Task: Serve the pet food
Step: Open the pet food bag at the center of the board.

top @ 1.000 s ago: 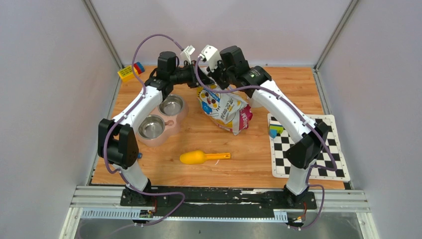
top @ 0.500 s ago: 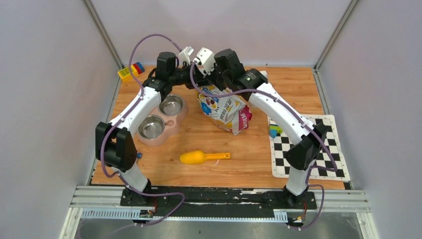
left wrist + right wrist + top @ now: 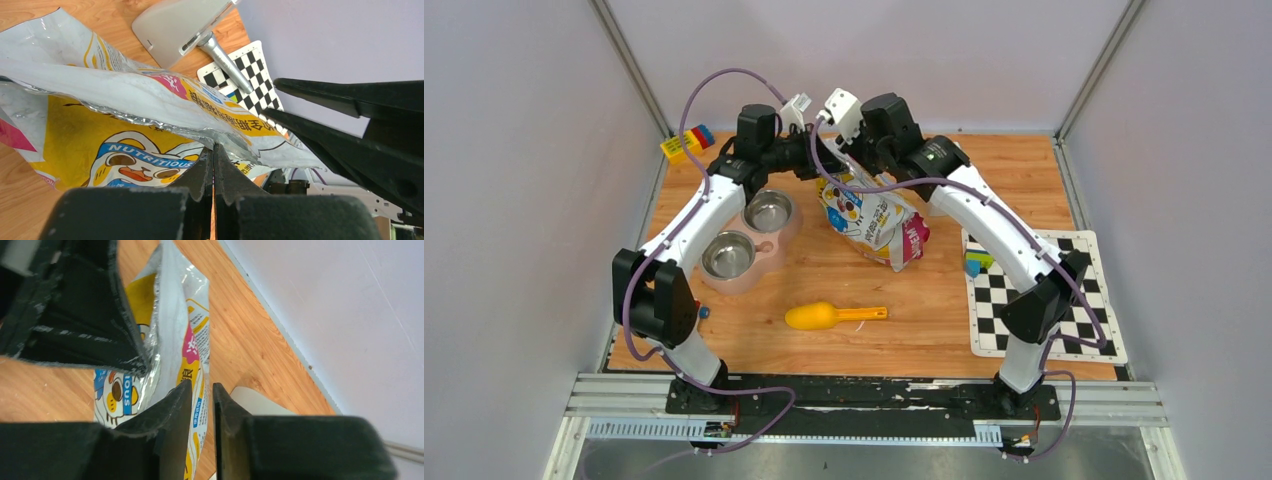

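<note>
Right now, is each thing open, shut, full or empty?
Pet food bag: top lifted, mouth open, silver lining showing.
Left gripper: jaws shut on the bag's lip.
Right gripper: jaws slightly open at the lip.
Double bowl: both cups empty.
Scoop: lying loose, unheld.

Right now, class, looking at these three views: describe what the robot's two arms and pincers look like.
Both the left arm and right arm have white links joined by black joint housings, with a purple cable running along each. The left pincer and right pincer have matte black, tapered fingers.
</note>
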You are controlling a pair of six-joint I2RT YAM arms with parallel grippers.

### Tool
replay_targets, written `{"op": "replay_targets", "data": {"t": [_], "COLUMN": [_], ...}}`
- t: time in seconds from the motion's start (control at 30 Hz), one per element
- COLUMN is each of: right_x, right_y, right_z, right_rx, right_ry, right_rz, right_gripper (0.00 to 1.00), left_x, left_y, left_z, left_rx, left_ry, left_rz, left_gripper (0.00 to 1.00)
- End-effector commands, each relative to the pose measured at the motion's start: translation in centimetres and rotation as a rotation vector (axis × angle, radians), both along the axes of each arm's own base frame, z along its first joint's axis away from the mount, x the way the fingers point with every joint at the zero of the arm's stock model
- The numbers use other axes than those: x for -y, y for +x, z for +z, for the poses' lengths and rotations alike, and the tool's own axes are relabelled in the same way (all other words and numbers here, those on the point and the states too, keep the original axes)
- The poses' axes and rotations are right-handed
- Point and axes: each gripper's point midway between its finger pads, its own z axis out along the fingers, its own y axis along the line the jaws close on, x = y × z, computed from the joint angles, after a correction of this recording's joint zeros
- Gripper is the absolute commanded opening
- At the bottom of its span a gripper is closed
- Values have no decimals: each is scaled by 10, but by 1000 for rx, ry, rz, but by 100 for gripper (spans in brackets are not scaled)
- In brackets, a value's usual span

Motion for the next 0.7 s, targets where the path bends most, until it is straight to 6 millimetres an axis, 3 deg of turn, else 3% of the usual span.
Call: {"op": "replay_targets", "data": {"t": [0.0,0.1,0.67], "right_x": [-6,-10,-18], "right_y": [-30,-35,-22], "right_z": [43,39,-9], "right_rx": [25,-1,-64], "right_ry": [136,157,87], "right_rz": [103,122,112], "right_gripper": [28,32,29], "left_x": [-6,-5,-5], "left_y": [-1,0,1], "left_z": [41,41,40], "left_rx": [126,127,125], "left_ry": [-19,-21,-19], "left_rz": [14,14,12], "left_gripper": [0,0,0]}}
